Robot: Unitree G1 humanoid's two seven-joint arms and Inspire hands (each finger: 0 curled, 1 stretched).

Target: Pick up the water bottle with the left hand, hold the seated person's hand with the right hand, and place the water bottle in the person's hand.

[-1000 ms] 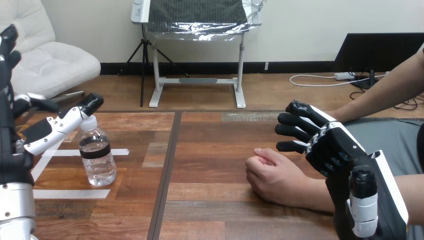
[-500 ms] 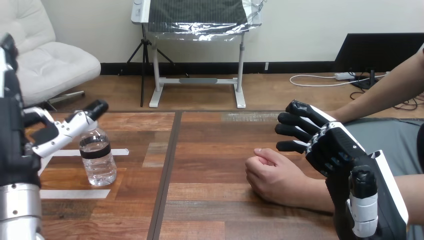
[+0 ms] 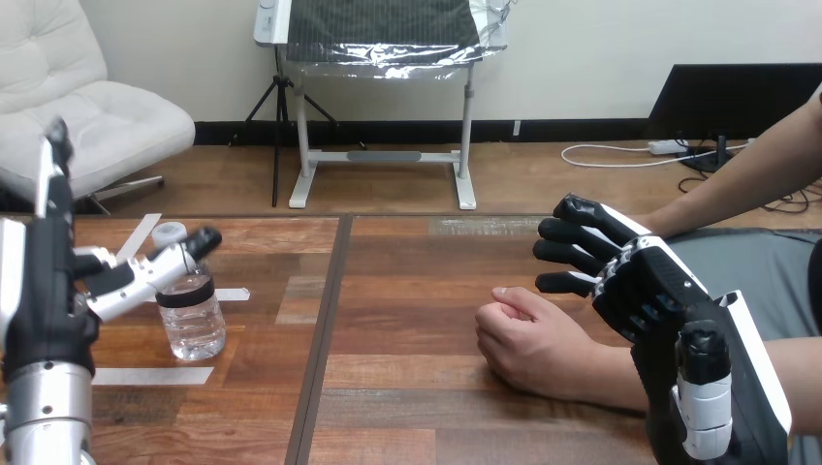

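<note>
At the water bottle (image 3: pixel 194 320), the left hand (image 3: pixel 53 291) has sunk lower, fingers wide, not yet gripping. Right hand (image 3: pixel 645 291) hovers, fingers spread.

Clear, glossy plastic water bottle (image 3: pixel 191 320) beside matt black-and-white plastic left hand (image 3: pixel 44 291); smooth, varnished wood counter (image 3: pixel 407 387) beneath; silver metal forearm (image 3: pixel 47 421) behind.
</note>
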